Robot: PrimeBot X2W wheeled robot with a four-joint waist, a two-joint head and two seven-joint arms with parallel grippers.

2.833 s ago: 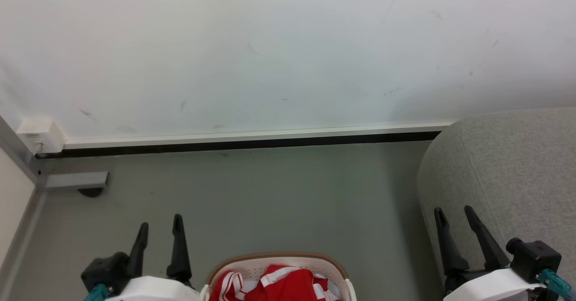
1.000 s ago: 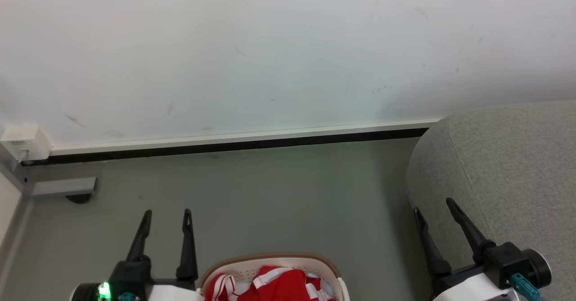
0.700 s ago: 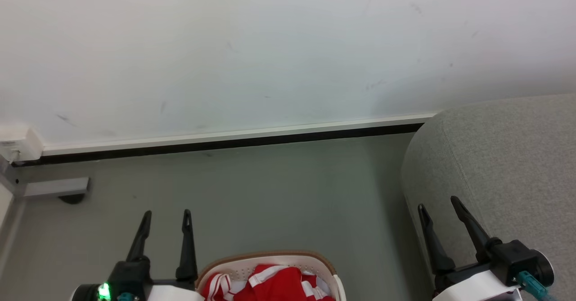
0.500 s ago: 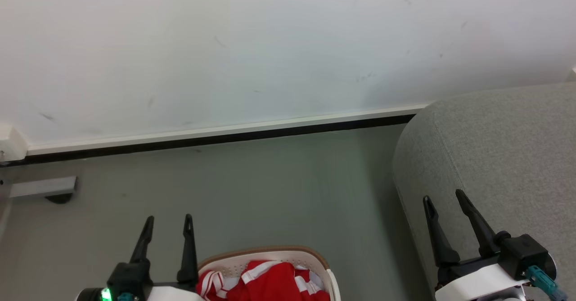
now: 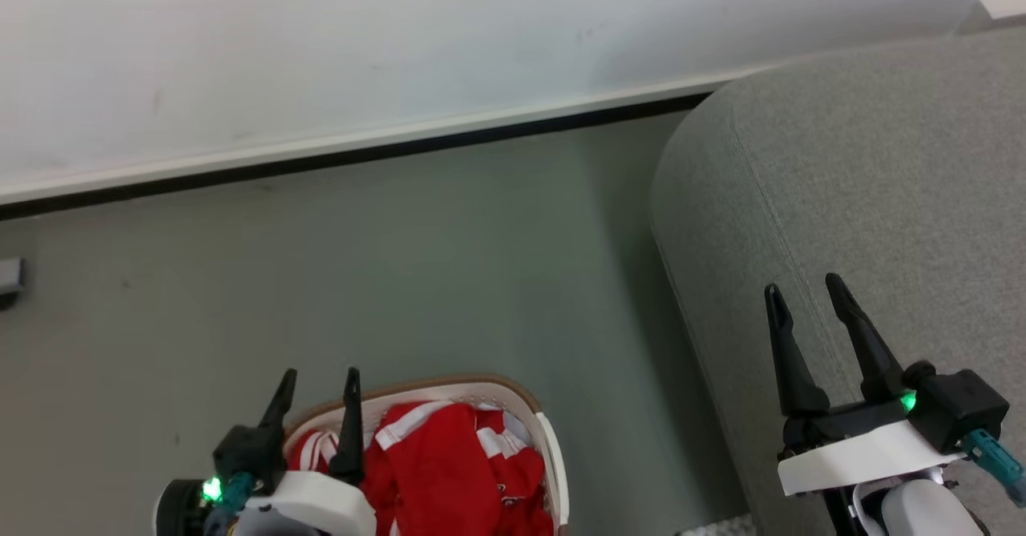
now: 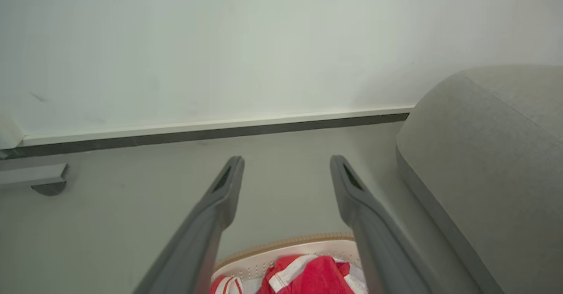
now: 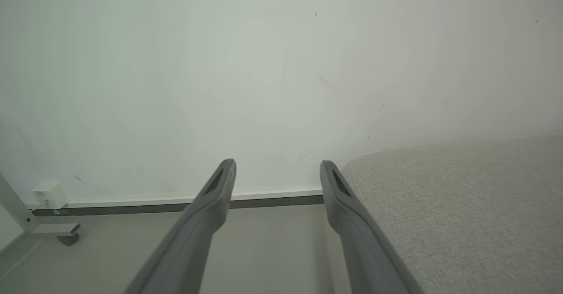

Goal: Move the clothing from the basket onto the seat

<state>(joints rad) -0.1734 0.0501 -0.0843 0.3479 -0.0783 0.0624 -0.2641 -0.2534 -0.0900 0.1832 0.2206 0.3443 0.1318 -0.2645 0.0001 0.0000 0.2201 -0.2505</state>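
1. Head view: you are looking down at one oval white perforated plastic basket (image 5: pixel 481 381) with a brown rim, standing on the grey-green floor (image 5: pixel 401 263). It is holding the red, white-striped shiny clothing (image 5: pixel 433 456), heaped so that you cannot count the garments. Your left gripper (image 5: pixel 320 374) is hovering at the basket's left rim, fingers spread and empty, and the heap is lying just to their right and below. Your right gripper (image 5: pixel 803 284), fingers likewise spread and empty, is hanging over the one large grey woven-fabric seat (image 5: pixel 882 159), well apart from the basket. By my judgement the left arm is the nearer one.
2. Left wrist view: the two fingers (image 6: pixel 228 184) are pointing past the basket's far rim toward the pale wall (image 6: pixel 220 43). The clothing is showing low between them, so the reach is probably calling for a downward tilt. The frame edge is cutting off the basket's long axis.
3. Right wrist view: the two fingers (image 7: pixel 220 188) are framing wall and floor, with the seat just to their right.
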